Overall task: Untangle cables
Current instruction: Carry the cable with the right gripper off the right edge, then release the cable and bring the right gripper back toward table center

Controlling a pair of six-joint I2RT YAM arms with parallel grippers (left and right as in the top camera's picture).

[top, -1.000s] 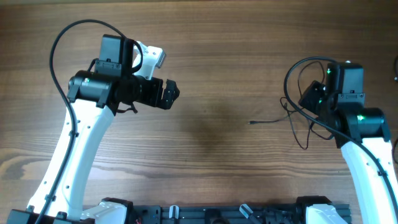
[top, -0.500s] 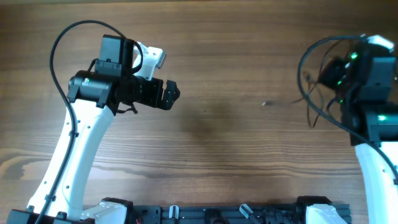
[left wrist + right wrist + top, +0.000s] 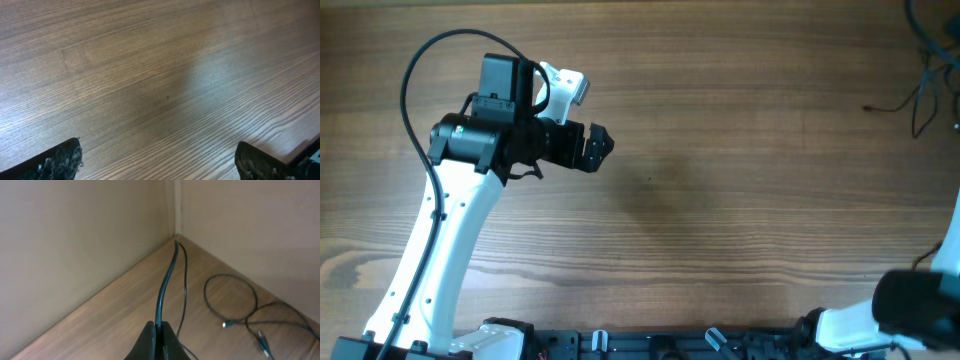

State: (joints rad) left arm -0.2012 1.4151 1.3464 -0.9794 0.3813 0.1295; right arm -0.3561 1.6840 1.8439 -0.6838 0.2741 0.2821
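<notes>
While the right gripper (image 3: 159, 334) is pinched closed on one black strand (image 3: 167, 280), the rest of the cables (image 3: 235, 307) lie in loose loops on the table (image 3: 100, 325) just beyond it, at the far right corner. The left gripper (image 3: 598, 147) hangs wide open over bare wood left of centre, holding nothing. Risk: a hard pull could cinch the loops into a knot or drag the silvery plug ends (image 3: 226, 324) off the edge. Overhead shows only thin loops at the frame edge; the right wrist view alone shows the grip.
</notes>
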